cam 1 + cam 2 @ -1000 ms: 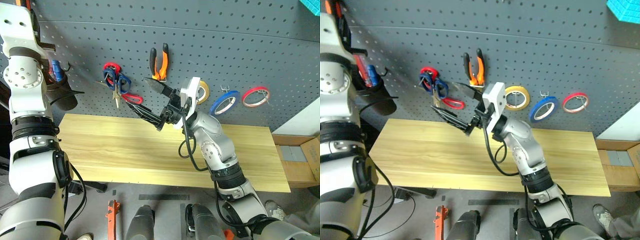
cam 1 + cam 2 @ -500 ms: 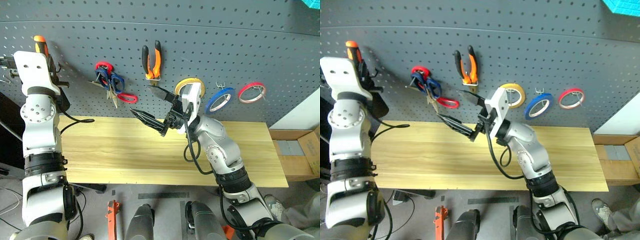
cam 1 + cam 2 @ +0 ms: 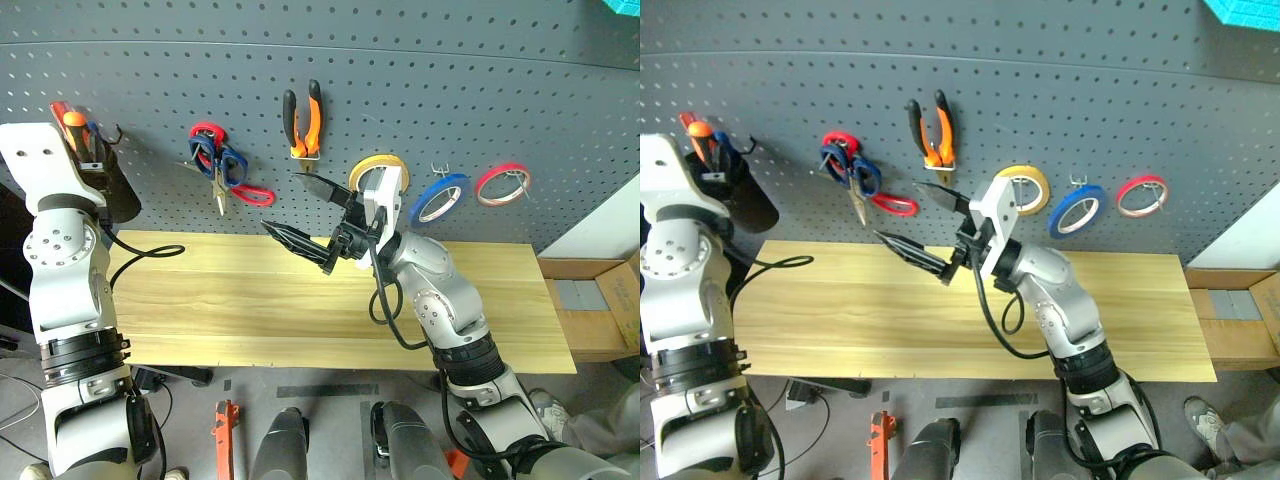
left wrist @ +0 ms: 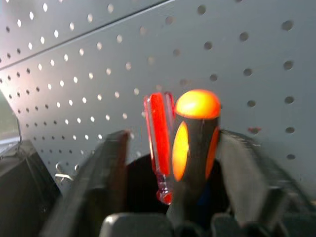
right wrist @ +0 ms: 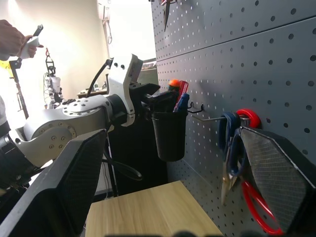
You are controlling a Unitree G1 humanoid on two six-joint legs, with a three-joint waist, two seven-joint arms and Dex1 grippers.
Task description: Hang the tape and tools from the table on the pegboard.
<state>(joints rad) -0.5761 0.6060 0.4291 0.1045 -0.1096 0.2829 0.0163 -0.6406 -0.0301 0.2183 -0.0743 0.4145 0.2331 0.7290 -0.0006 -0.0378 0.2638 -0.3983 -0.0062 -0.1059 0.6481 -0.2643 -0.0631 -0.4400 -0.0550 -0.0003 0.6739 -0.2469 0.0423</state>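
The right gripper (image 3: 308, 215) hangs over the table (image 3: 250, 310), fingers spread wide and empty. In the left wrist view the left gripper's fingers (image 4: 111, 168) stand apart around the upright screwdriver (image 4: 196, 128), handle up, in the black cup (image 3: 735, 200) on the pegboard (image 3: 450, 90).

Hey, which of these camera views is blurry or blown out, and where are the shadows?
Left wrist view: the left gripper's fingers are smeared out of focus, the orange-and-black screwdriver handle soft. Right wrist view: bright glare washes out the room beyond the black cup. Left eye view: sharp, even light; the right gripper casts a soft shadow on the table.
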